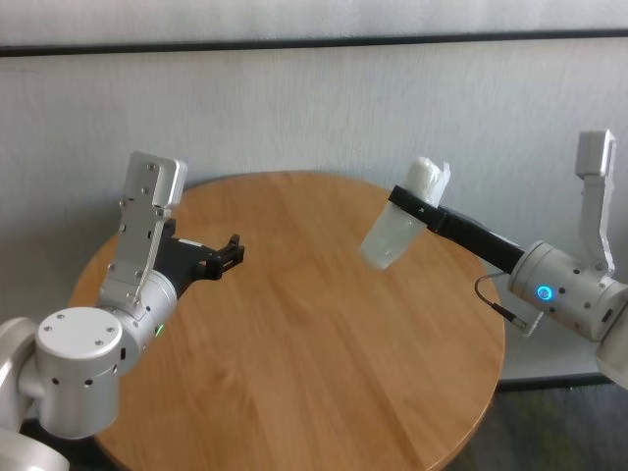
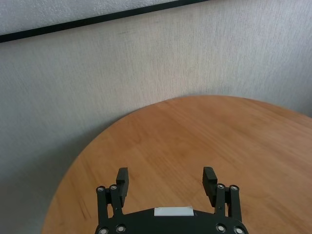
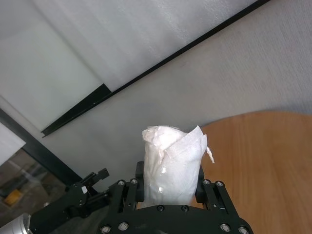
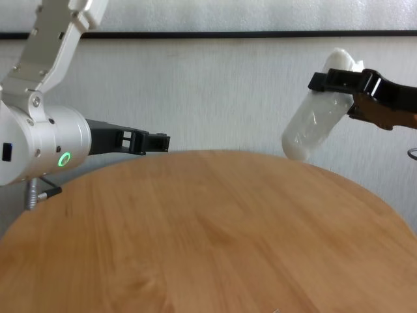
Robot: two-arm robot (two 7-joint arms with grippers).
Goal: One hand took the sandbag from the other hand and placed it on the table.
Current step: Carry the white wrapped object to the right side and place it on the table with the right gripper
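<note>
The soft, likely hefty sandbag [image 1: 404, 228] is clamped near its upper end by the right gripper [image 1: 416, 209], upper right; the left gripper [image 1: 232, 253] is held with jaws apart over the bench [image 1: 294, 373].

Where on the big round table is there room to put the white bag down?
Nearly the whole table top is bare. The widest free patch is the middle and near edge, between the two arms. The right end effector holds the sandbag in the air above the far right part. The only crowded spot is the left side, where the open left end effector hovers.
</note>
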